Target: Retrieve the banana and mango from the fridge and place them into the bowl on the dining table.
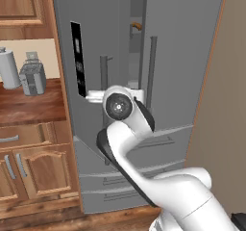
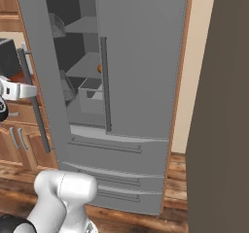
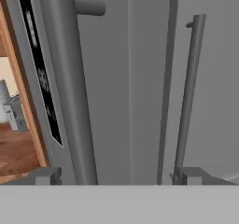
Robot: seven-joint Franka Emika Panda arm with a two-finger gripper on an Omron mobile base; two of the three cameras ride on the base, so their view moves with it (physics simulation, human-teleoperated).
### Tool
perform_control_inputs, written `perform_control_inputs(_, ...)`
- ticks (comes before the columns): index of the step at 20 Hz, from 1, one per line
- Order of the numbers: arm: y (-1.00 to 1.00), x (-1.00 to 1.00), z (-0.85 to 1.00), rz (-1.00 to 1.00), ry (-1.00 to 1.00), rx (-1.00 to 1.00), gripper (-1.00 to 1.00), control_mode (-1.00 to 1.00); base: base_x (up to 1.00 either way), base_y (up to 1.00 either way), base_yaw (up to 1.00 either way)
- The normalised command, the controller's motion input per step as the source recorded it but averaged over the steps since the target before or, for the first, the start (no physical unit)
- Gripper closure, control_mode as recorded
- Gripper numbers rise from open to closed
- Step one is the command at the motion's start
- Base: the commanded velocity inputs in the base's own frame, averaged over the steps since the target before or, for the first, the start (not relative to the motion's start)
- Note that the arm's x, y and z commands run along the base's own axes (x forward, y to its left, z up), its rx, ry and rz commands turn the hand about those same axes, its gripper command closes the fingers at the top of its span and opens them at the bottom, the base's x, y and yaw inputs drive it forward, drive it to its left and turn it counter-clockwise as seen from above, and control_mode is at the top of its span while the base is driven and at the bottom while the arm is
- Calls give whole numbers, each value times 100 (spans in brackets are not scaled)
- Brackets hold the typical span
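arm: white elbow fills the foreground, reaching to fridge point(image 1: 158, 81)
gripper point(image 3: 116, 176): jaws wide, empty, straddling left door handle point(image 3: 70, 87)
left door: ajar, partly open
mango point(image 2: 99, 68): orange spot on a shelf inside, near the door gap
banana point(image 1: 137, 26): orange curve in the gap, upper shelf; ID unsure
progress: early; fruit not picked, bowl and table unseen
writing: black panel point(image 1: 78, 57) marks unreadable

a kitchen: grey fridge point(image 1: 144, 81), wooden cabinets point(image 1: 33, 167), toaster point(image 1: 32, 77).
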Motion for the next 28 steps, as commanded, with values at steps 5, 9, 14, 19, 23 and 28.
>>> perform_control_inputs(5,-42,-100,44,4,-14,24,-100,-100,0,0,0)
perform_control_inputs(9,-80,-91,10,12,-10,41,-100,-100,0,0,0)
perform_control_inputs(14,-83,-33,25,3,-1,52,-100,-100,0,0,0)
perform_control_inputs(19,-98,-1,34,0,3,59,-100,-100,0,0,0)
perform_control_inputs(23,-83,5,15,0,10,52,-100,-100,0,0,0)
perform_control_inputs(28,-33,1,-7,-2,-1,33,-100,-100,0,0,0)
